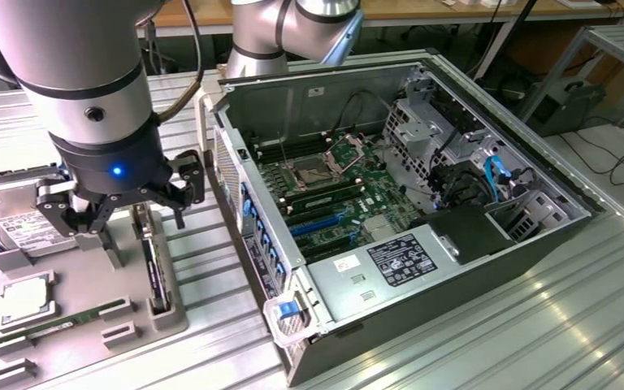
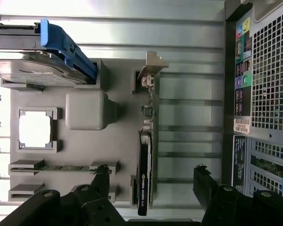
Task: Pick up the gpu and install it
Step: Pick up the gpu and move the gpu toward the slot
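The gpu [image 1: 156, 272] is a thin black card standing on edge in a slot of the grey fixture tray [image 1: 79, 272], at the exterior view's left. In the wrist view the gpu [image 2: 145, 181] runs lengthwise, with its silver bracket [image 2: 152, 63] at the far end. My gripper [image 1: 127, 223] hangs open just above the card. In the wrist view my gripper [image 2: 151, 178] has one dark finger [image 2: 102, 176] on each side of the card, apart from it, and nothing is held.
The open computer case [image 1: 399, 203] lies beside the tray, its motherboard with blue slots [image 1: 318, 221] exposed; its rear panel [image 2: 269, 94] is close to the card. On the tray are a hard drive [image 2: 23, 70] with blue carrier [image 2: 66, 47], a square chip [image 2: 35, 129] and a memory stick [image 2: 61, 167].
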### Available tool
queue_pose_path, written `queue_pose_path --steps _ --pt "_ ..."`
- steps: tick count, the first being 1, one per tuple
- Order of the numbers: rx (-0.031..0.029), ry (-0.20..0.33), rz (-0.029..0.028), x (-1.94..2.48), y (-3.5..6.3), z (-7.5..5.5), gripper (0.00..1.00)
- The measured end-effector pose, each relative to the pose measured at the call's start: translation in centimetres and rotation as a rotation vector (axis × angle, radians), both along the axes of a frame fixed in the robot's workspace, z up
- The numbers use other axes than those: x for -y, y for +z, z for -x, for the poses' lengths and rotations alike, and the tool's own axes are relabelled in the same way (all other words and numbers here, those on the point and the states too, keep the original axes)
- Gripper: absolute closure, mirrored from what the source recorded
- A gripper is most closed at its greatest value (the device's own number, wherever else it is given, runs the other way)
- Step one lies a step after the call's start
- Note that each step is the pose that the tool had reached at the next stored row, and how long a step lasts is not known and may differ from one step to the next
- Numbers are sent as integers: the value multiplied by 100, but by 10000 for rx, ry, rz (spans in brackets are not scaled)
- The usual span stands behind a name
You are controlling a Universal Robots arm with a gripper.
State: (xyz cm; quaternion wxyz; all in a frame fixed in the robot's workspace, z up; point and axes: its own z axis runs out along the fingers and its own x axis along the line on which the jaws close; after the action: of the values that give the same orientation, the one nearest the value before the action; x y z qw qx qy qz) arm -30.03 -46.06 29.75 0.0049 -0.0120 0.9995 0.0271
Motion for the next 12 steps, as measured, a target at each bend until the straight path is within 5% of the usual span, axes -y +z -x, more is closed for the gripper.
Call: queue_pose_path --steps 3,4,10,12 --pt "-1 1 40 -28 -36 0 19" --pt "-2 30 283 -50 -130 1 19" --pt "-2 31 282 -51 -373 1 19" --pt "-2 29 283 -93 -491 2 19"
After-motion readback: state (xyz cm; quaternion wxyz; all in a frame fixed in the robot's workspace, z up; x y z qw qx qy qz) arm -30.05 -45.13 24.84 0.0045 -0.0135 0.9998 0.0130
